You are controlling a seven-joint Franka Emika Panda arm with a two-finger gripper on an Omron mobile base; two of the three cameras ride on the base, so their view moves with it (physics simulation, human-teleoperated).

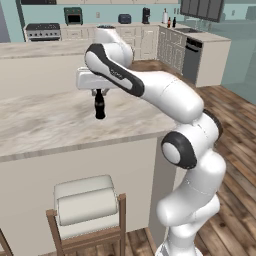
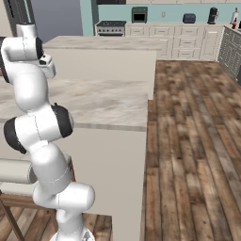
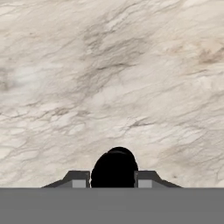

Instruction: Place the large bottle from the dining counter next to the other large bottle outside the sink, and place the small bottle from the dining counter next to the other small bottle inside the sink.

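**Small bottle clamped, hanging over the dining counter**

The two-finger gripper [image 1: 99, 92] is gripping the small black thin-necked bottle [image 1: 100, 106] by its neck. In the hand view the fingertips [image 3: 79, 180] are sitting tight on either side of the bottle's dark round top [image 3: 114, 168], jaws nearly together with the bottle between them.

Key relation: the bottle is hanging straight below the hand, long axis upright and in line with the gripper's approach axis. It is over the long beige marble-patterned dining counter [image 1: 45, 125], well in from the near edge. I'm judging that the coming move is a lift and carry toward the sink, so the bottle needs to be staying vertical under the hand.

Hard to make out:
- Whether the bottle's base is touching the counter or just above it; can't tell from the left base view.
- The far sink counter [image 1: 200, 35] is showing two tiny bottles [image 1: 171, 22], too small to identify.
- In the right base view the arm's upper links are covering the hand.

A cushioned wooden bar stool [image 1: 87, 210] is standing below the counter edge.
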